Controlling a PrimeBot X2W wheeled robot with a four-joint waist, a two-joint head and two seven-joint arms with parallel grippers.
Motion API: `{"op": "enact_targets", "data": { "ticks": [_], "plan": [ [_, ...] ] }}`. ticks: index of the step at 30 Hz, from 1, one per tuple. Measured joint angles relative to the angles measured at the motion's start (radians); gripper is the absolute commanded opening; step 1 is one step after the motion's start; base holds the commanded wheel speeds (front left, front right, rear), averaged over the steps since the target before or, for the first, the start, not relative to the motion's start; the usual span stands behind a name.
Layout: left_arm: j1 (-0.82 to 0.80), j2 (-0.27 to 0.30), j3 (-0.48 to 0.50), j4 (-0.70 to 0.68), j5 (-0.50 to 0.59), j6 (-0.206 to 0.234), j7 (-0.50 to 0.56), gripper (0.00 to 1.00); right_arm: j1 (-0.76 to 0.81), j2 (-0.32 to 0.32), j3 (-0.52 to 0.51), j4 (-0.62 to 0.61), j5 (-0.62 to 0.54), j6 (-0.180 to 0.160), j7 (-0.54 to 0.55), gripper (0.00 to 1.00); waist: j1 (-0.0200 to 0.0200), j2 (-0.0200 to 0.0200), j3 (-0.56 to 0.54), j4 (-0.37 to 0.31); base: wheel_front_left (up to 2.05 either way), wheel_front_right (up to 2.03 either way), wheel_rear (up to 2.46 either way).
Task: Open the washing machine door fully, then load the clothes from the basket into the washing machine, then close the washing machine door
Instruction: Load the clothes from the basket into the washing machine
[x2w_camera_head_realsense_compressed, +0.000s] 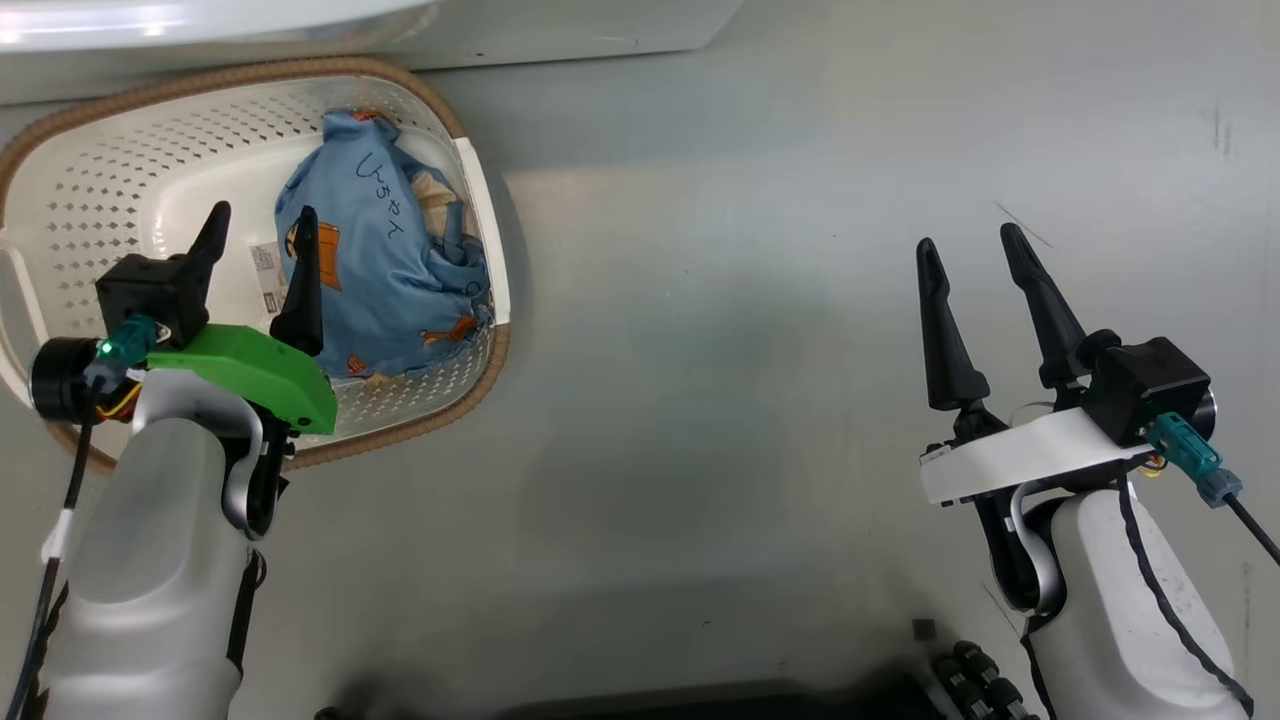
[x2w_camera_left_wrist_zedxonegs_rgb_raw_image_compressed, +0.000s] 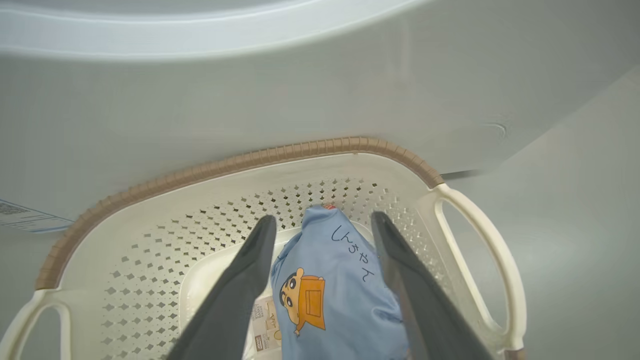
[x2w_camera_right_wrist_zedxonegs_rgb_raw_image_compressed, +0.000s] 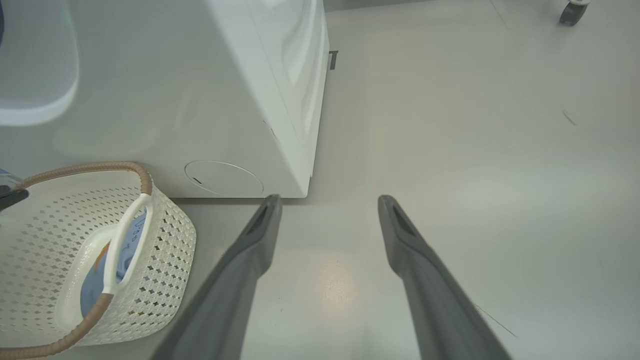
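Washing machine (x2w_camera_right_wrist_zedxonegs_rgb_raw_image_compressed: 240, 100) is cut off at the frame top; we make out its white lower corner and round hatch (x2w_camera_right_wrist_zedxonegs_rgb_raw_image_compressed: 223, 178). Floor (x2w_camera_head_realsense_compressed: 750, 350) is grey and glossy. Clothes (x2w_camera_head_realsense_compressed: 380, 260), light blue with a cartoon print and script, sit bunched in the cream basket (x2w_camera_head_realsense_compressed: 100, 170) at upper left. Left gripper (x2w_camera_head_realsense_compressed: 264, 210) is spread astride them, contact unclear. Right gripper (x2w_camera_head_realsense_compressed: 968, 237) is spread and empty at lower right.

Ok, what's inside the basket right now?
Light blue clothes, bunched against the right end of the basket. Beside them are the bare cream bottom and part of a label. Whatever lies under the fabric, including the rest of the label, is covered.
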Motion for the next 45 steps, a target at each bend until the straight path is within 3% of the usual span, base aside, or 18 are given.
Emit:
{"op": "enact_targets", "data": {
  "ticks": [11,22,27,45],
  "plan": [
    [-0.082,0.003,-0.023,0.162,-0.036,0.0,0.067,1.0,-0.018,-0.001,0.017,-0.012,0.001,-0.01,0.0,1.0,-0.0001,0.0,0.091,-0.021,0.0,0.0,0.0],
    [-0.189,0.011,-0.114,0.243,-0.055,-0.003,0.149,1.0,-0.022,-0.001,0.039,-0.021,0.019,-0.021,0.0,1.0,-0.0002,0.0,0.154,-0.043,0.0,0.0,0.0],
    [-0.209,0.047,-0.135,0.297,-0.045,-0.003,0.179,1.0,-0.022,0.0,0.047,-0.024,0.027,-0.036,0.0,1.0,-0.0002,0.0,0.173,-0.055,0.0,0.0,0.0],
    [-0.311,0.044,-0.154,0.398,-0.082,-0.004,0.227,1.0,-0.021,0.0,0.063,-0.048,0.052,-0.062,0.0,1.0,-0.0002,0.0,0.226,-0.081,0.0,0.0,0.0]
  ]
}}
